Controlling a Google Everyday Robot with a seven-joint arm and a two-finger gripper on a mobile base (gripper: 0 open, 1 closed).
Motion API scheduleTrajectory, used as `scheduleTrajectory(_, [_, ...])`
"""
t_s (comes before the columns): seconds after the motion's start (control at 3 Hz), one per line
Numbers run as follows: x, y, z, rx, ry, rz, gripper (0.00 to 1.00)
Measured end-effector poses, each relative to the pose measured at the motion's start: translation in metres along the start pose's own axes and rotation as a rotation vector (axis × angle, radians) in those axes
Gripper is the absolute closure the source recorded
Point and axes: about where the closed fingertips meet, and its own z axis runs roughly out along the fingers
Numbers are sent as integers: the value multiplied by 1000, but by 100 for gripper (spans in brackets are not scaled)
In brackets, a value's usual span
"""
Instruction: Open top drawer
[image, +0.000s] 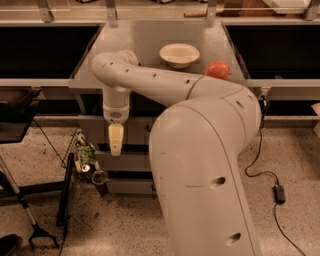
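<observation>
Top drawer (136, 132) sits just behind the downward-pointing pincer (116, 143); contact unclear.

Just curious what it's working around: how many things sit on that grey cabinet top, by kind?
Bowl: 1
Red round object: 1
Total: 2
The gripper hangs below the cabinet top, at the cabinet's front.

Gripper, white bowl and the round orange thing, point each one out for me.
gripper (116, 148): camera view, near its pale tip, hanging before the cabinet front (131, 162) under the tabletop (135, 41).
white bowl (179, 52): camera view, its inside, on the tabletop.
round orange thing (218, 69): camera view, its middle.
</observation>
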Motion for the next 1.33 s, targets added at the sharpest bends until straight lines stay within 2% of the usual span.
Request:
scheduleTrajectory(0.33, [28, 11, -2, -21, 39, 5, 0])
scheduleTrajectory(0.67, [28, 12, -6, -23, 40, 5, 0])
scheduleTrajectory(1.33, [45, 25, -10, -61, 61, -7, 0])
